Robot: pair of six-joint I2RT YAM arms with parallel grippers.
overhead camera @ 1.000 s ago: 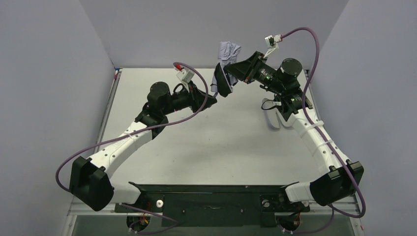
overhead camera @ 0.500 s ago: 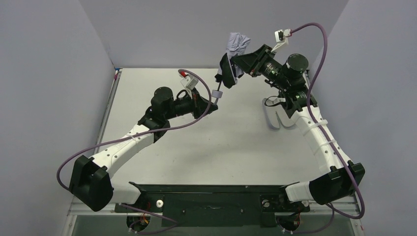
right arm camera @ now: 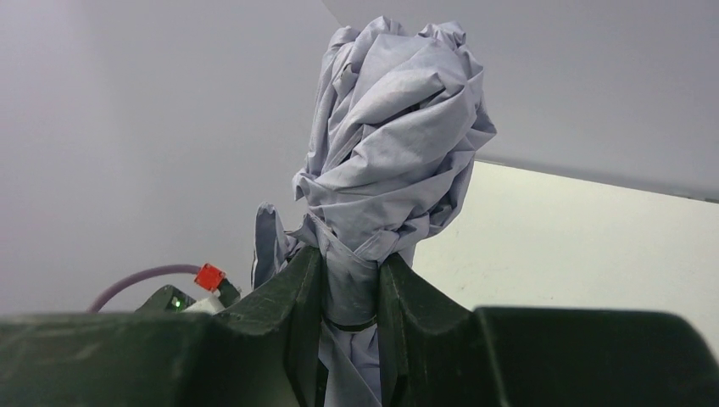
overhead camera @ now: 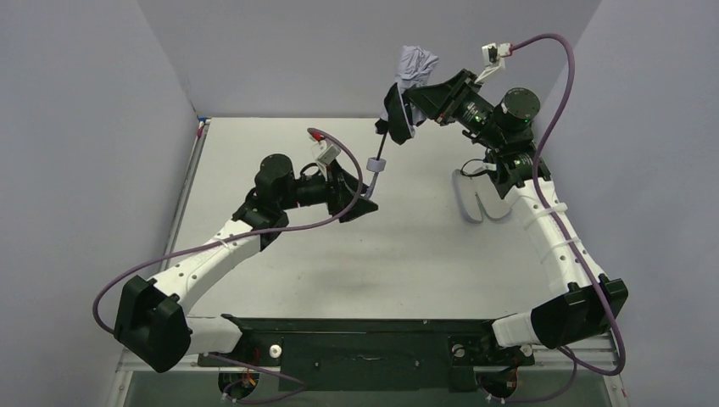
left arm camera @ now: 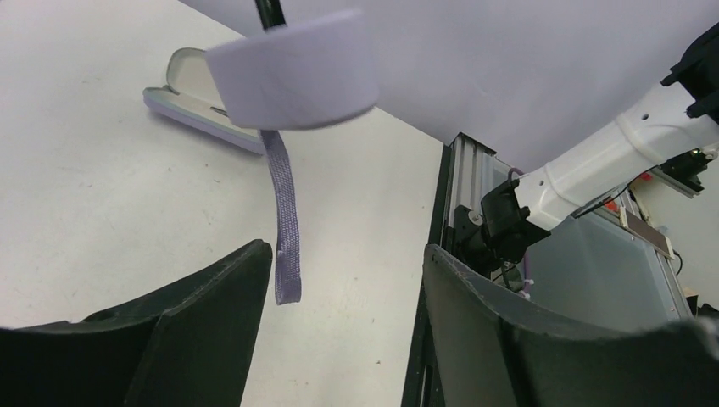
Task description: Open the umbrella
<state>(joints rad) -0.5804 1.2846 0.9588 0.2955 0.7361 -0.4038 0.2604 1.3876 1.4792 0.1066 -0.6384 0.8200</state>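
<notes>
Umbrella (right arm camera: 390, 161) tight between right fingers (right arm camera: 288, 314), its handle (left arm camera: 292, 58) ahead of wide left fingers (left arm camera: 212, 297).

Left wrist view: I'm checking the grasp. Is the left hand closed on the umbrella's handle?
No, the left hand is open, and the handle hangs clear of its fingers.

The strap (left arm camera: 284, 229) dangles in the wide gap between the left fingers (left arm camera: 203, 322), handle (left arm camera: 292, 68) just above, case (left arm camera: 199, 97) lying beyond.
</notes>
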